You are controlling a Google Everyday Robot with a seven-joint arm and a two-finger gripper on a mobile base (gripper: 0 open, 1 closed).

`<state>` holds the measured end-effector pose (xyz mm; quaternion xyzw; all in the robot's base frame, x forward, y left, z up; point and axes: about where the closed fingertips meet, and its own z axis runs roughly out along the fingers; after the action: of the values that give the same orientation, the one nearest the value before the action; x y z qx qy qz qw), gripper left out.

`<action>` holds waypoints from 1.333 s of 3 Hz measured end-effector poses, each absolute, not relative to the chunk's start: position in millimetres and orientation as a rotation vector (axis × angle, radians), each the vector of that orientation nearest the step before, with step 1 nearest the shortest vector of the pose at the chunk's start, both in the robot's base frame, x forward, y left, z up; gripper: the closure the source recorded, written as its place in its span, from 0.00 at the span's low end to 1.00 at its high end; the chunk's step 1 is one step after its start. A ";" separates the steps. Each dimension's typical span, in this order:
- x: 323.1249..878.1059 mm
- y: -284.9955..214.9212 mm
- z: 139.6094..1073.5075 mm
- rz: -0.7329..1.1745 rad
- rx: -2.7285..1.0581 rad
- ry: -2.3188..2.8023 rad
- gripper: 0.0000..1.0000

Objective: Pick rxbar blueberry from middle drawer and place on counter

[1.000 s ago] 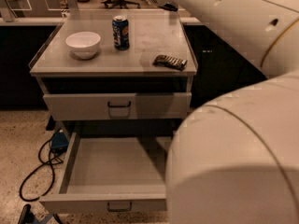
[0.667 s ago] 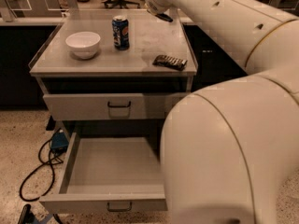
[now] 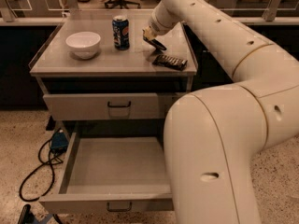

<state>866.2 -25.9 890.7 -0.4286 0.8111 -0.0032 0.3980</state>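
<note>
My gripper (image 3: 153, 37) is over the right middle of the counter (image 3: 107, 59), between the can and the ridged bar. It is shut on the rxbar blueberry (image 3: 157, 44), a dark flat bar that hangs tilted, with its low end just above the counter top. The middle drawer (image 3: 114, 171) is pulled out wide below. The part of its floor that shows is bare; my arm (image 3: 219, 139) hides its right side.
On the counter stand a white bowl (image 3: 83, 44) at the left and a blue soda can (image 3: 121, 32) in the middle. A brownish-black ridged bar (image 3: 170, 61) lies near the right front. The upper drawer front (image 3: 112, 105) is closed. A cable (image 3: 39, 164) lies on the floor at left.
My gripper has come down and forward from the counter's back right corner to just above the counter beside the can, carrying the dark bar. The arm's big links have moved too.
</note>
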 end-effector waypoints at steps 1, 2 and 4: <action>864.1 -23.2 884.8 0.013 -1.091 2.069 0.81; 864.2 -23.2 884.8 0.013 -1.091 2.069 0.58; 864.2 -23.2 884.7 0.013 -1.091 2.069 0.11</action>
<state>864.2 -23.2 884.7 -0.4294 0.8143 0.0053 0.3904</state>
